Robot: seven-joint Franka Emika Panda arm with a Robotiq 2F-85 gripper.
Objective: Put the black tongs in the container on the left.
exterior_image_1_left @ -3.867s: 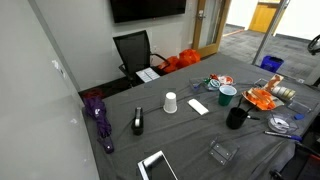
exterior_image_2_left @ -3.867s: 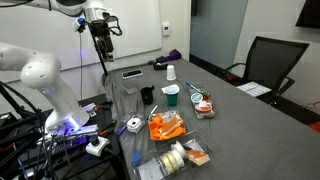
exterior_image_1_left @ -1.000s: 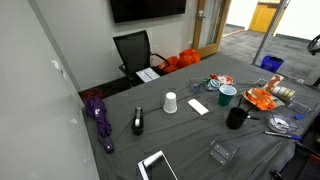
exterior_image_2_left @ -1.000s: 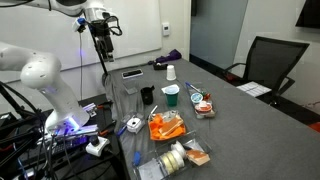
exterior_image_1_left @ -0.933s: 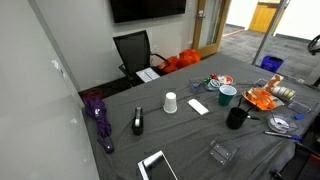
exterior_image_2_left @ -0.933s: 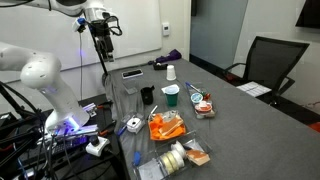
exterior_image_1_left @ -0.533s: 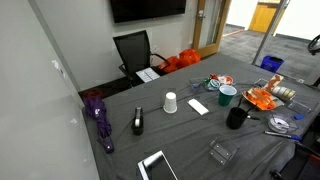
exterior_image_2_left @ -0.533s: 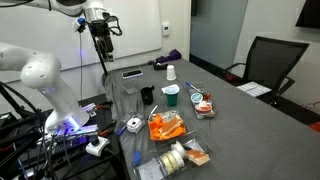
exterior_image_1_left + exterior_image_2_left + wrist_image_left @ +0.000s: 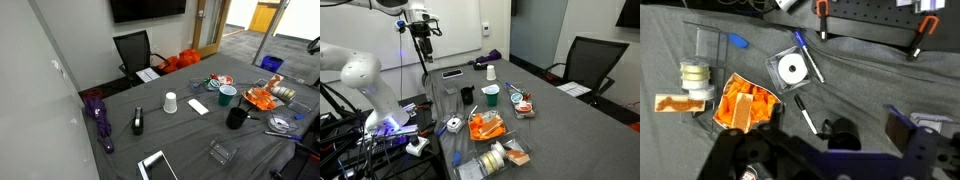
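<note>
My gripper hangs high above the table's far end, close to the whiteboard. A thin dark pole stands behind it; I cannot tell whether the jaws are shut. I make out no tongs on the table. In the wrist view the gripper is a dark mass at the bottom edge. A black mug, a teal cup and a white cup stand on the grey cloth.
An orange pile, a CD case, a black marker and a tape roll lie near the mug. A purple umbrella, a tablet and a white phone are on the table. An office chair stands beside it.
</note>
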